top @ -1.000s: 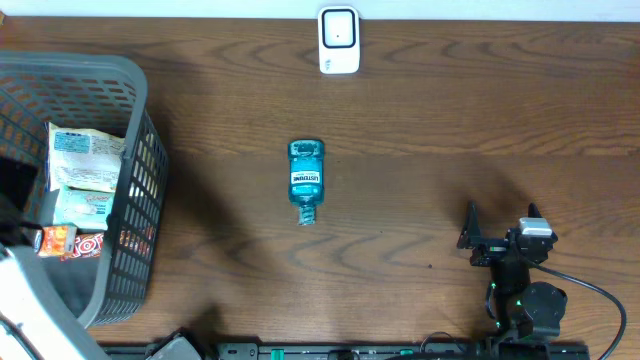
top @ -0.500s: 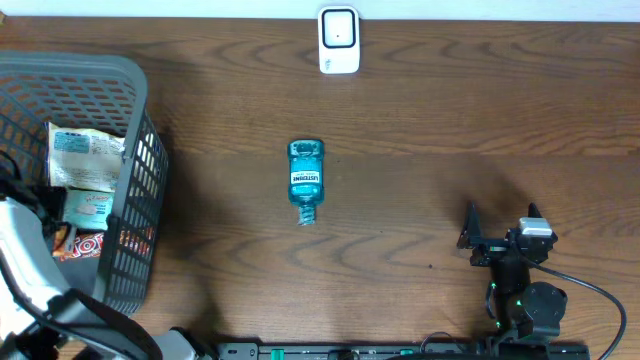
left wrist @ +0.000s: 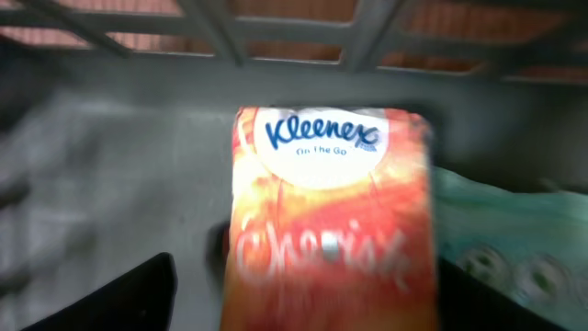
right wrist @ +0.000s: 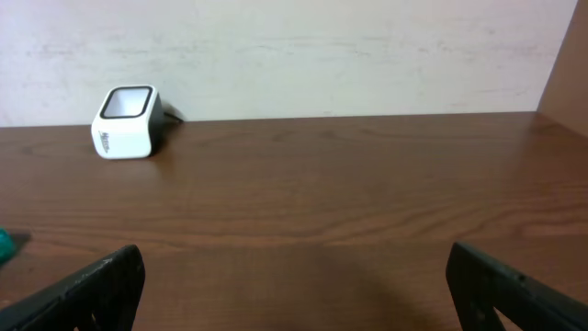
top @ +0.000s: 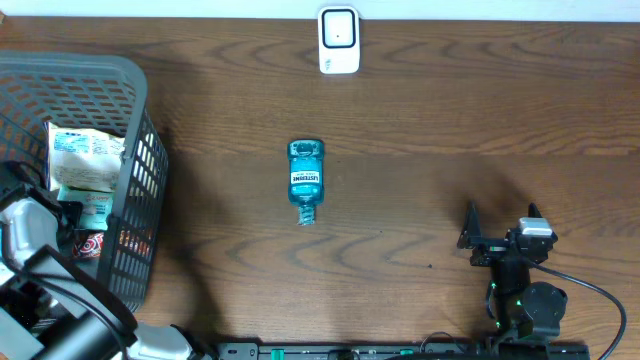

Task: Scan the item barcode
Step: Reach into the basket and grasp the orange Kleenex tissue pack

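**Overhead.** Grey basket (top: 100,65) at left of frame, packets inside. Blue bottle (top: 306,180) labelled "LISTERINE" lies mid-frame. White scanner (top: 339,40) at top centre. Right gripper (top: 501,215) at lower right, jaws spread wide, empty.

**Left wrist.** Only this view gives the print: orange tissue pack (left wrist: 331,211), "Kleenex On The Go", on the basket floor. Left gripper (left wrist: 303,290) straddles it, jaws wide, pack not clasped.

**Right wrist.** Scanner at upper left, seen side-on before a pale wall.
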{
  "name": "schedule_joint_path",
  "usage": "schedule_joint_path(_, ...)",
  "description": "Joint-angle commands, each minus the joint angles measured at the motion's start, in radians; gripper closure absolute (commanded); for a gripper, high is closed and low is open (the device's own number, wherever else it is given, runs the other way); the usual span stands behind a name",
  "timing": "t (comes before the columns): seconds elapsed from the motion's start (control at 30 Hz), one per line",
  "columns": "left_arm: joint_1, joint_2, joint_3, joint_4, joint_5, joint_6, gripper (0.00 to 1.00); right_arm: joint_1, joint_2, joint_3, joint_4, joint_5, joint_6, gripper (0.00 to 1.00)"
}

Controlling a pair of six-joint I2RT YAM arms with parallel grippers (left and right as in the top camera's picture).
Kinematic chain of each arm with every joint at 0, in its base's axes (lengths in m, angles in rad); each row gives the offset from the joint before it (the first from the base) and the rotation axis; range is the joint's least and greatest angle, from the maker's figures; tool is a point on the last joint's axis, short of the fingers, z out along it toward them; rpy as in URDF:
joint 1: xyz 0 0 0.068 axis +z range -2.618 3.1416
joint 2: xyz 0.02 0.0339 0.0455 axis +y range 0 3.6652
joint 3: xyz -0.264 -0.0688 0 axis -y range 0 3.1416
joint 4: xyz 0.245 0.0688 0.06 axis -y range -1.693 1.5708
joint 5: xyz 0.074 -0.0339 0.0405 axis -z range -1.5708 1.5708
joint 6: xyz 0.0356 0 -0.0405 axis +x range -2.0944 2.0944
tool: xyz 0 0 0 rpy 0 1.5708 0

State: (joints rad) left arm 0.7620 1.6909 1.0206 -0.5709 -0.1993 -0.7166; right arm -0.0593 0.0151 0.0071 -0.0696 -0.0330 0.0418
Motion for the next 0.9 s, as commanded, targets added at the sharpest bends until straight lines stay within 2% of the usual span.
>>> schedule_joint_path(0.0, -0.002, 0.053, -0.005, 0.011, -0.039, 0.001, 0.28, 0.004, -0.004, -0.002, -0.003, 0.001, 0.01, 0.01)
schedule_joint_path(0.03, -0.002, 0.063, -0.005, 0.014, -0.039, 0.001, 0.35, 0.004, -0.004, -0.002, -0.003, 0.001, 0.01, 0.01)
schedule_joint_path(0.1, -0.002, 0.068, -0.005, 0.016, -0.038, 0.001, 0.56, 0.004, -0.004, -0.002, -0.003, 0.001, 0.01, 0.01)
schedule_joint_path(0.23, -0.002, 0.013, 0.012, -0.001, -0.038, 0.019, 0.65, 0.004, -0.004, -0.002, -0.003, 0.001, 0.01, 0.01)
schedule_joint_path(0.33, -0.002, -0.074, 0.043, -0.036, -0.037, 0.045, 0.69, 0.004, -0.004, -0.002, -0.003, 0.001, 0.01, 0.01)
schedule_joint_path(0.53, -0.002, -0.357, 0.123, -0.108, -0.037, 0.08, 0.69, 0.004, -0.004, -0.002, -0.003, 0.001, 0.01, 0.01)
schedule_joint_path(0.73, -0.005, -0.657, 0.13, -0.086, 0.02, 0.08, 0.69, 0.004, -0.004, -0.002, -0.003, 0.001, 0.01, 0.01)
schedule_joint_path(0.87, -0.018, -0.772, 0.13, -0.083, 0.021, 0.09, 0.68, 0.004, -0.004, -0.002, -0.003, 0.001, 0.01, 0.01)
